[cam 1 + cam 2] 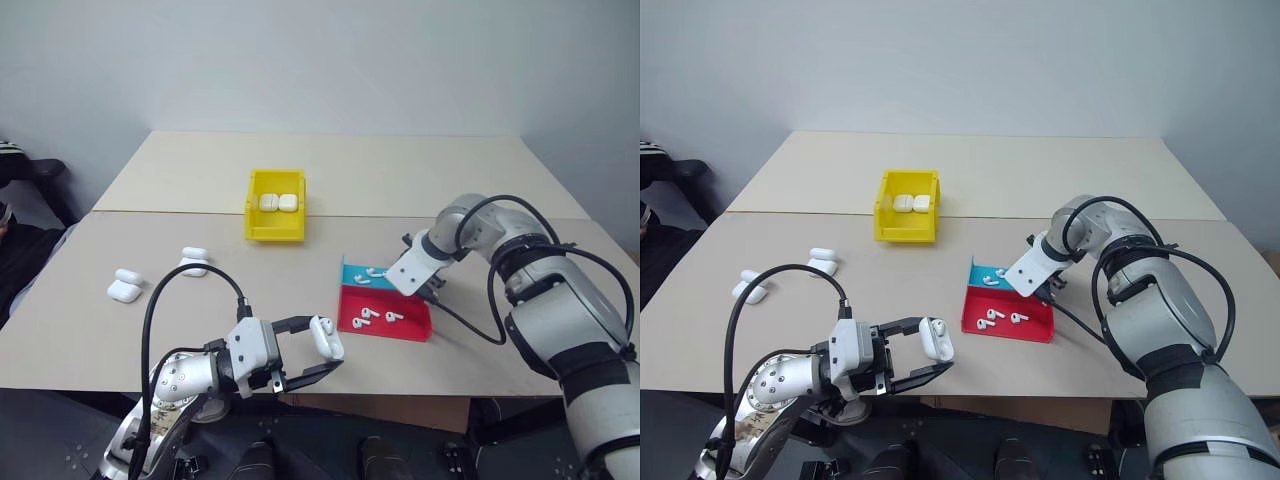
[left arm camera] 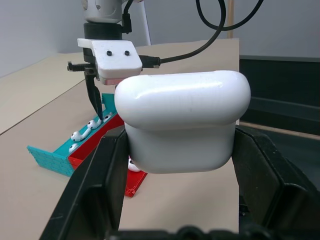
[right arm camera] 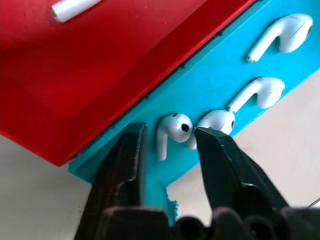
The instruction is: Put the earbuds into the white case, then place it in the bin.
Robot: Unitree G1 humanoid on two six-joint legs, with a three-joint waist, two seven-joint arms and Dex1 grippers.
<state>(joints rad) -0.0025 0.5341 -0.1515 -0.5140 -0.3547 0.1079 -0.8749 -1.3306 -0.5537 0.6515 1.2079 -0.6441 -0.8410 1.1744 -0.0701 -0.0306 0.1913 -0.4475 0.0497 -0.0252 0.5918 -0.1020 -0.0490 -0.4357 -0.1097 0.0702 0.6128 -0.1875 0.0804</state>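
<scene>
Your left hand (image 1: 322, 357) is clamped on the white case (image 1: 326, 337), holding it above the surface's (image 1: 300, 270) near edge. Your right hand (image 3: 167, 137) sits partly open in the tray's (image 1: 410, 332) teal half, fingers either side of one earbud (image 3: 172, 129); the yellow bin (image 1: 275, 203) is farther back with two cases inside.

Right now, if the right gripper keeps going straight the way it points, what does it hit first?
Most likely the earbud lying between the right gripper's open fingers, in the teal half of the tray.

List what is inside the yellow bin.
Two white cases lie side by side on the floor of the yellow bin, near its back wall. The near wall hides the front strip of the floor, so anything there cannot be seen.
</scene>
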